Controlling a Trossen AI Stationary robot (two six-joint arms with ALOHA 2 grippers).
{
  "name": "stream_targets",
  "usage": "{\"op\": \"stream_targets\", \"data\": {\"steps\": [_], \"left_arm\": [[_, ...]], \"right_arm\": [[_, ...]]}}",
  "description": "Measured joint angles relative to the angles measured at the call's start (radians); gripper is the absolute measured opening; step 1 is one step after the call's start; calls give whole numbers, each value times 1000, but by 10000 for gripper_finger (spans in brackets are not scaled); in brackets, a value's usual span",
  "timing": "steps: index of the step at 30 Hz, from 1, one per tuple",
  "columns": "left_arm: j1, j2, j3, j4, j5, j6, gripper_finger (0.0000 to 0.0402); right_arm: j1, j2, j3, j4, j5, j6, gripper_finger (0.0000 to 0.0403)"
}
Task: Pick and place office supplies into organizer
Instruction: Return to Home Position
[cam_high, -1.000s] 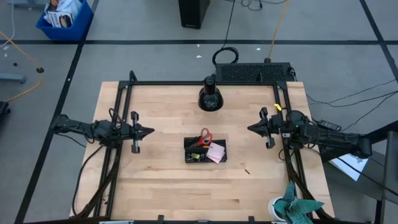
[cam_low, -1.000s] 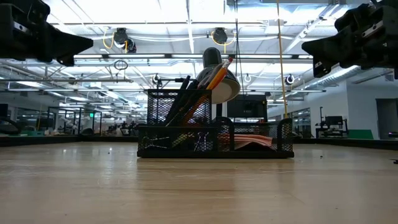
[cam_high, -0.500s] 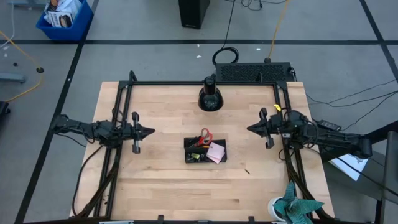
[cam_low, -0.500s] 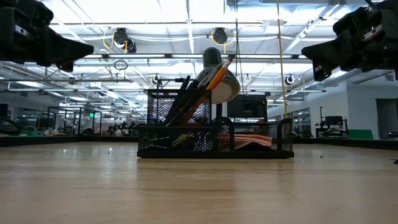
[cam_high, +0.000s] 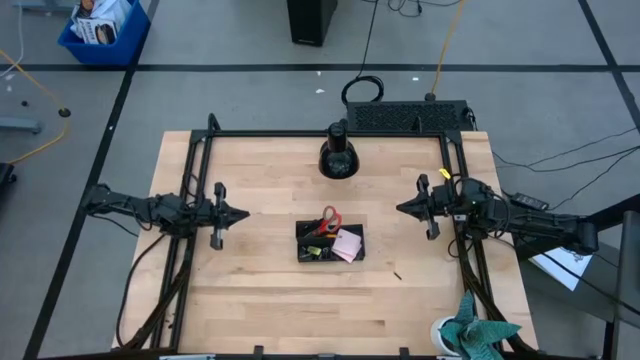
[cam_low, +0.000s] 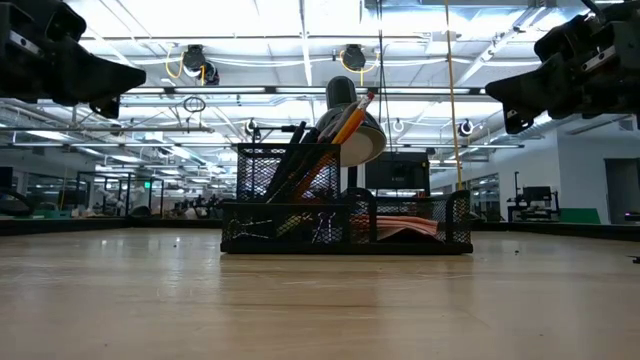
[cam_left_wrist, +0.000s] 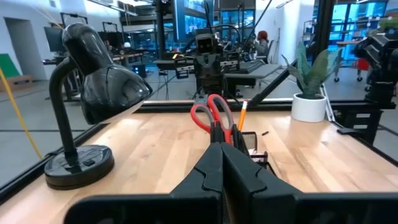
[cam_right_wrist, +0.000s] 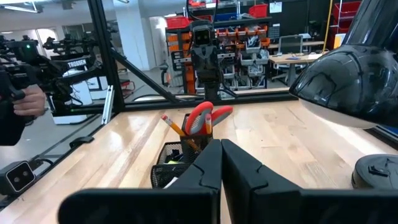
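Item: work table (cam_high: 260, 300), light wood, seen from above with 12 o'clock at its far edge. Left arm enters from 9 o'clock, right arm from 3 o'clock, both stretched level and raised off the wood. Black desk lamp (cam_high: 338, 158) stands at 12 o'clock of the organizer (cam_high: 298, 248), well apart from it. Teal potted plant (cam_high: 478, 335) sits at the table's 5 o'clock corner. The organizer, a black mesh tray, stands upright near the table's middle. Left gripper (cam_high: 240, 212) hangs at about its 10 o'clock, fingers pressed together on nothing. Right gripper (cam_high: 402, 208) hangs at about its 2 o'clock, fingers likewise closed and empty. Both point toward the tray and are well apart from it. Contents: red-handled scissors (cam_high: 329, 218) upright in the rear cup at 12 o'clock, handles up. Orange pencils (cam_low: 350, 118) and dark pens (cam_low: 290, 155) lean in the same cup. Pink sticky-note pad (cam_high: 347, 244) lies in the 4 o'clock compartment. Small yellow piece (cam_high: 311, 249) lies in the 8 o'clock compartment amid tiny dark items too small to identify. Loose: one dark speck (cam_high: 397, 275) on the wood at the tray's 4 o'clock, identity unclear. Status, as judged: sorting looks complete, barring that speck. Only parking the arms appears to be left.
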Motion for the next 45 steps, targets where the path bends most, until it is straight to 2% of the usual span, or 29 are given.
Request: {"op": "stream_targets", "data": {"steps": [15,22,32,40,45], "left_arm": [[0,0,0,-1,0,-48,10],[-2,0,-1,-1,-1,-175,3],[-48,7,-2,4,-33,-165,2],[-48,6,-3,18,-32,-162,26],[-48,6,-3,20,-32,-160,23]], "right_arm": [[2,-1,0,11,-2,36,0],[7,0,0,53,-1,80,0],[132,0,0,72,55,25,0],[146,0,0,72,55,79,0],[146,0,0,72,57,79,0]]}}
